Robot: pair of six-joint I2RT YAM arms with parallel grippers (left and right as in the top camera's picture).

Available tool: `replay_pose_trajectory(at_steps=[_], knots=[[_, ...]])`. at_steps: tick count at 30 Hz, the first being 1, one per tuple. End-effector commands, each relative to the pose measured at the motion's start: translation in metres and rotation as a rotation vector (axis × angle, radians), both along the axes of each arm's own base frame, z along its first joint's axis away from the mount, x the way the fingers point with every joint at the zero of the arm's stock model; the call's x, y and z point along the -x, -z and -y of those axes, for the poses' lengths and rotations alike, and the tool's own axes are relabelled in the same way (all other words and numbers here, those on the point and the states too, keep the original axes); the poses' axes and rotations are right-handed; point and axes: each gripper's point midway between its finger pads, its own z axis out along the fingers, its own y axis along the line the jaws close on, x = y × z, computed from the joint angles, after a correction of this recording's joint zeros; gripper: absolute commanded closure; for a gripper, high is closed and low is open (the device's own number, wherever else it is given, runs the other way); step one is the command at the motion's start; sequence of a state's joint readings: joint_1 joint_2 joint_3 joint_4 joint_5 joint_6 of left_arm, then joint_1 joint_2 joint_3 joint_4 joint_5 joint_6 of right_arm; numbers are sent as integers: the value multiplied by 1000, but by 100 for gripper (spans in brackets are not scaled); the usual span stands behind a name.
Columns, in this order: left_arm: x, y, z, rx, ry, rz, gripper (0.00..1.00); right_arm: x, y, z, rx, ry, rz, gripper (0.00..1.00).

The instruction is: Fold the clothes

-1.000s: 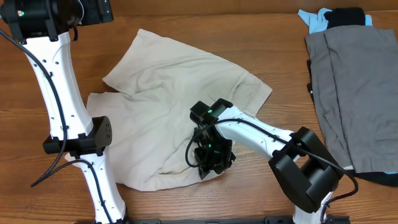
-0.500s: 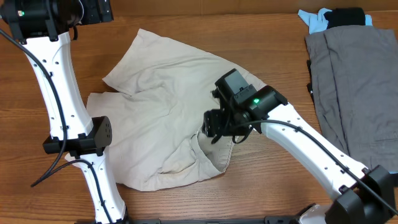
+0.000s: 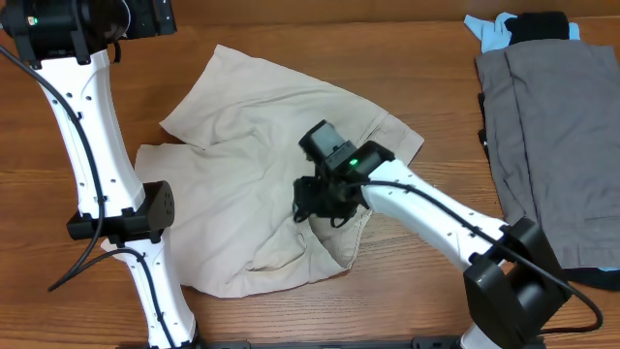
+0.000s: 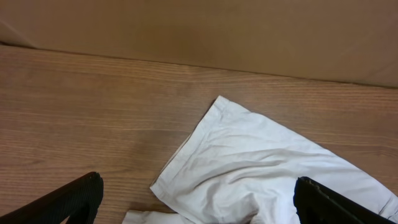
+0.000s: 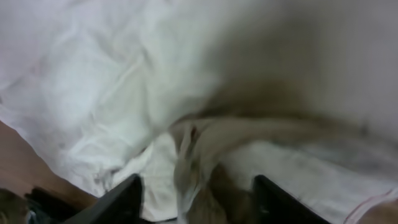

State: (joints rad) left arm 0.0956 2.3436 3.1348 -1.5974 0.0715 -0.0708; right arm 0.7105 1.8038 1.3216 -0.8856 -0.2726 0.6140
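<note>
1. One beige garment, the clothes [image 3: 242, 184], lies wrinkled and spread over the middle of the table [image 3: 407, 39]. One leg reaches far and left, and the near right hem is turned up in a loose flap.
2. One grey garment [image 3: 552, 126] lies flat at the right edge, well apart from the clothes. One light-blue piece [image 3: 484, 29] and one black piece [image 3: 538, 24] sit together just beyond its far end.
3. Two arms are at work, one on the left and one on the right.
4. A second ago the right gripper [image 3: 310, 202] was down on the near right hem. Half a second ago it stood higher and further right over the cloth. Now it hangs over the right middle of the garment, and the hem it left shows as that upturned flap. The left arm, the grey garment and the two small pieces have not shifted.
5. In the right wrist view the right gripper [image 5: 199, 199] has its jaws apart, astride a raised ridge of the clothes [image 5: 93, 81]. Cloth shows on both sides of the ridge, with neither finger pressed to it.
6. The left gripper [image 4: 196, 186] is held above the far left of the table with its jaws spread wide and nothing between them. The far corner of the clothes [image 4: 261, 168] lies on the wood below.
</note>
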Motion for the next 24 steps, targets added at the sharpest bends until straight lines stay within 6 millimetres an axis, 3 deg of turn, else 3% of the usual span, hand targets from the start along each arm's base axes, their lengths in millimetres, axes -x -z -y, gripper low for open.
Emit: replay_pose_trajectory(at_steps=[1, 4, 5, 11, 18, 19, 21, 24], knots=[[-1, 2, 3, -10, 26, -2, 0, 17, 3, -1, 38, -27, -12, 56], [-1, 2, 3, -10, 26, -5, 0, 31, 13, 15, 144, -1, -40, 79], [-1, 3, 4, -9, 26, -7, 0, 39, 17, 30, 218, 39, -72, 96], [1, 5, 4, -8, 27, -19, 0, 74, 26, 76, 415, 85, -207, 96], [4, 9, 4, -6, 27, -38, 0, 127, 48, 101, 498, 81, -382, 96], [3, 9, 4, -6, 27, -39, 0, 137, 51, 101, 494, 74, -417, 90], [3, 10, 4, -6, 26, -42, 0, 137, 49, 98, 480, 53, -402, 79], [3, 13, 4, -6, 28, -51, 0, 118, 30, 86, 409, 47, -283, 64]])
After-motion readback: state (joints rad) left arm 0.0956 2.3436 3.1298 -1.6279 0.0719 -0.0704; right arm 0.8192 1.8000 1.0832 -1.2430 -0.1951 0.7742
